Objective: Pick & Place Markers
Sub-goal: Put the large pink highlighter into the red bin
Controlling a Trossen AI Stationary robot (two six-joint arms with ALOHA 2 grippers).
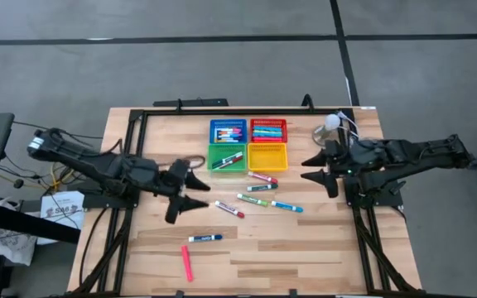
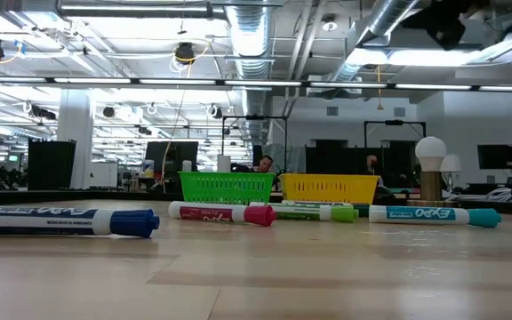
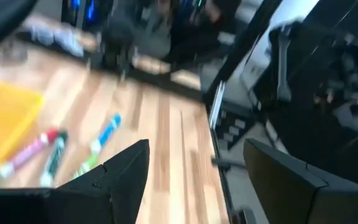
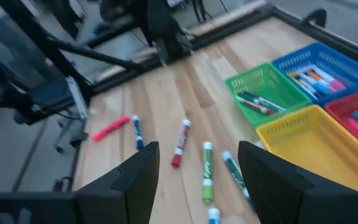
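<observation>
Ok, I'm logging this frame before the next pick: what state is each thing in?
Left hand: open, empty, above the table.
Right hand: open, empty, beside the yellow basket.
Yellow basket: empty.
Green basket: holds markers.
Blue basket: holds markers.
Red basket: holds markers.
Pink marker: lying loose on the table.
</observation>
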